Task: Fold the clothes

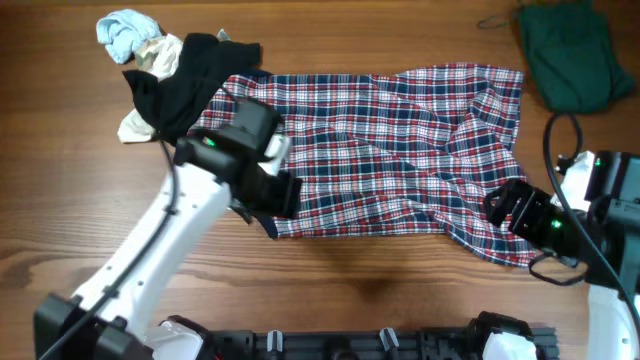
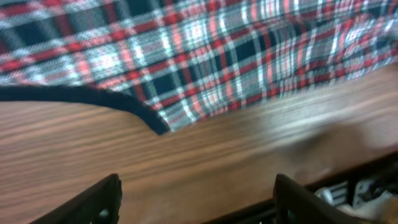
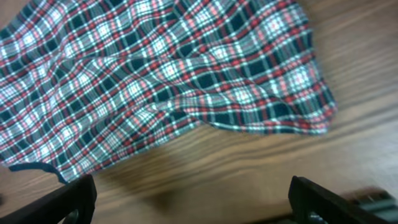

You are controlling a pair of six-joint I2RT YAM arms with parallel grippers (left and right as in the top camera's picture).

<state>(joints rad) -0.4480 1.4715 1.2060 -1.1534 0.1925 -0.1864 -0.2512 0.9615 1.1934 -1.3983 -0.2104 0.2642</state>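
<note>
Overhead view shows the plaid garment (image 1: 390, 150) lying spread and wrinkled on the wooden bench (image 1: 380, 290). The left fingers (image 2: 99, 202) stand apart over bare wood near its navy hem (image 2: 81, 96). The right fingers (image 3: 68, 199) are apart too, by its lower corner.

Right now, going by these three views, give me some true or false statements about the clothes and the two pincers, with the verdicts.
1. The plaid garment lies spread out on the table. True.
2. The left pincer is shut on the navy trim. False: it is open and empty over bare wood, with the trim beyond its fingertips.
3. A green cloth lies at the table's far right corner. True.
4. The right pincer holds a fold of plaid. False: it is open and empty, short of the plaid's edge.
5. The black garment lies next to the green cloth. False: it is at the far left end.
</note>
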